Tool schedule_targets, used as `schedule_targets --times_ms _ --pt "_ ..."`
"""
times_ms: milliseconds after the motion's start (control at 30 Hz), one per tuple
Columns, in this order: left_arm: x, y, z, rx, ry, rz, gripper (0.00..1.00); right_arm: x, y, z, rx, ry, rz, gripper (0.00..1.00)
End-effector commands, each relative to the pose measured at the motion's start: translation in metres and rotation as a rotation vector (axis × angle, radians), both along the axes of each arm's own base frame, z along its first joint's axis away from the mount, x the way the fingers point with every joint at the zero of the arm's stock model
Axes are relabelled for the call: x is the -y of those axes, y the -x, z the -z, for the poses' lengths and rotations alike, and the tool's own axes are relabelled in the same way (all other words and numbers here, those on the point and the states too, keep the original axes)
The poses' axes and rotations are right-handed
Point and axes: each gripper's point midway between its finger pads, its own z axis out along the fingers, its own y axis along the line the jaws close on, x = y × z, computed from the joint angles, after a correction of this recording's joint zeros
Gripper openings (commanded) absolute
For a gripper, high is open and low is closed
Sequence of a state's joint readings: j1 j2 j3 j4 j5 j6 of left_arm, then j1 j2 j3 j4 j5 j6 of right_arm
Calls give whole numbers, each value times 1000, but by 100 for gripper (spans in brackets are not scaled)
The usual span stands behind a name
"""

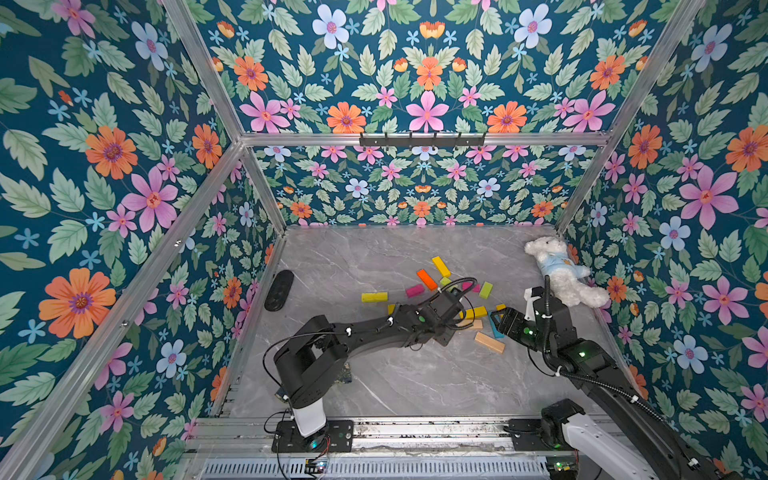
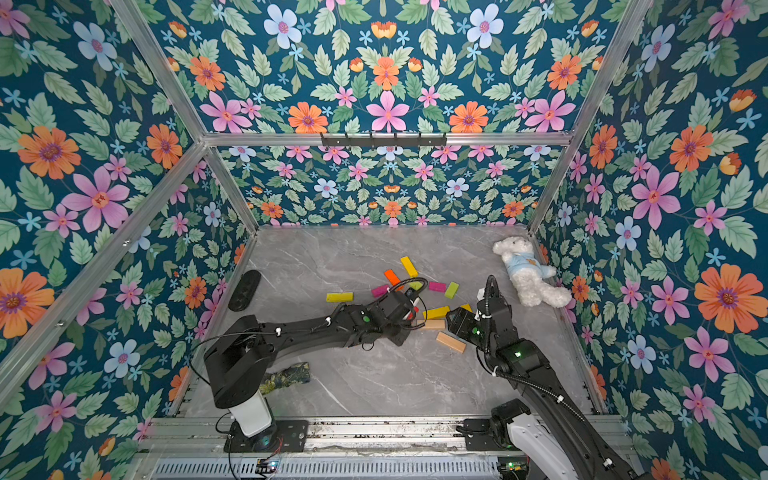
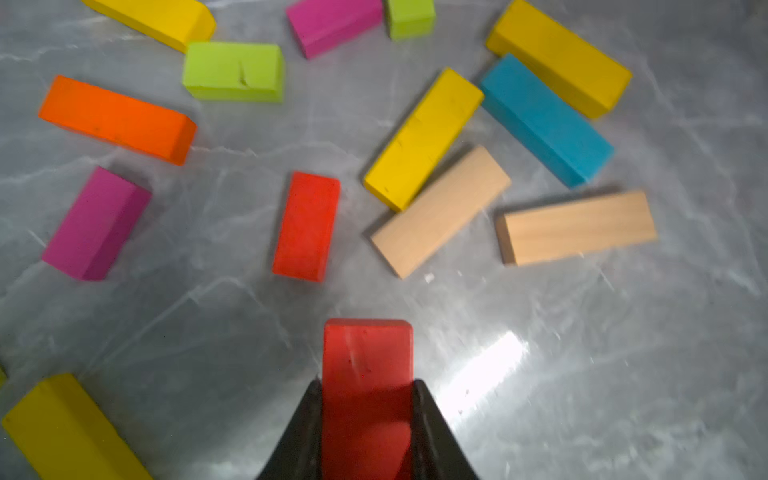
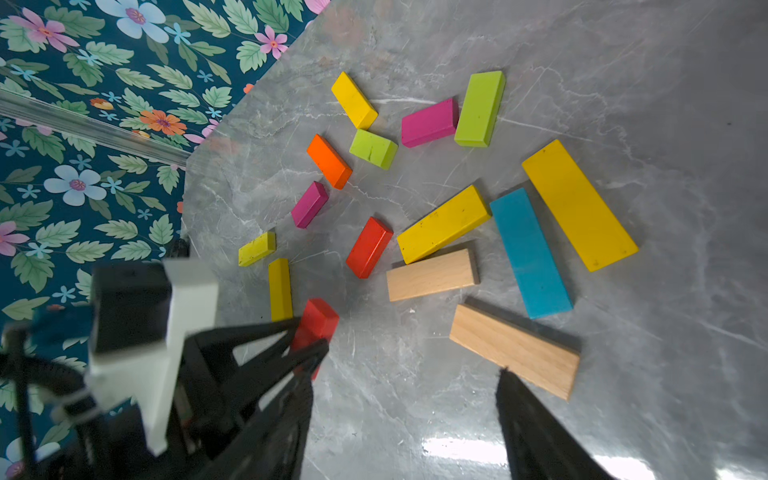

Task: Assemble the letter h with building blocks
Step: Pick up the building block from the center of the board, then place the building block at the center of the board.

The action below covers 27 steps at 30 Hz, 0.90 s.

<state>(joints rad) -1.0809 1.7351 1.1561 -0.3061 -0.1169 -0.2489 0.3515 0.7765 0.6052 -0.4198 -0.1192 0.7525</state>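
The grey marble-patterned tabletop (image 1: 415, 374) carries the scattered building blocks (image 1: 374, 297). The long blue wooden bar (image 4: 530, 253) serves as the marker here. A white plush bear (image 1: 557, 270) lies well apart from it, toward the far right corner. The right gripper (image 1: 498, 322) hangs over its near end, jaws spread wide with nothing between them. The left gripper (image 3: 367, 386), to the left of the blue bar, is clamped on a short red wooden bar (image 3: 368, 357). A long yellow wooden bar (image 4: 577, 203) lies just beside the blue bar on its right. One plain wooden bar (image 4: 432, 274) and a second plain wooden bar (image 4: 513, 349) lie near it. Another short red bar (image 4: 369, 247) lies flat farther left.
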Motion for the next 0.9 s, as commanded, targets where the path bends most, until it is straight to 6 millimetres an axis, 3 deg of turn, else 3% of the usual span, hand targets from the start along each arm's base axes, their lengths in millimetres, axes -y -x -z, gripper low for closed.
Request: schedule_targets --times_ms 0,100,467,500,567,633,733,867 --pt "-15 14 2 28 -82 13 0 -7 -3 -5 15 -38 -17 72" --pt "-29 20 11 23 -144 18 0 -10 -3 -3 17 -49 -33 72" --pt "-32 39 67 -92 -233 59 2 -10 6 7 -28 -36 -54 72" --pt "-34 39 68 -89 -237 54 6 -10 7 7 -26 -37 -53 73" --pt "-34 39 70 -89 -232 54 24 -10 8 7 -27 -38 -53 73" --pt "-33 38 68 -80 -219 48 49 -9 9 7 -30 -40 -52 73" --pt "-33 35 57 -56 -183 36 73 -9 10 7 -29 -39 -53 74" --pt "-31 30 30 -10 -126 18 84 -8 12 8 -36 -31 -58 74"
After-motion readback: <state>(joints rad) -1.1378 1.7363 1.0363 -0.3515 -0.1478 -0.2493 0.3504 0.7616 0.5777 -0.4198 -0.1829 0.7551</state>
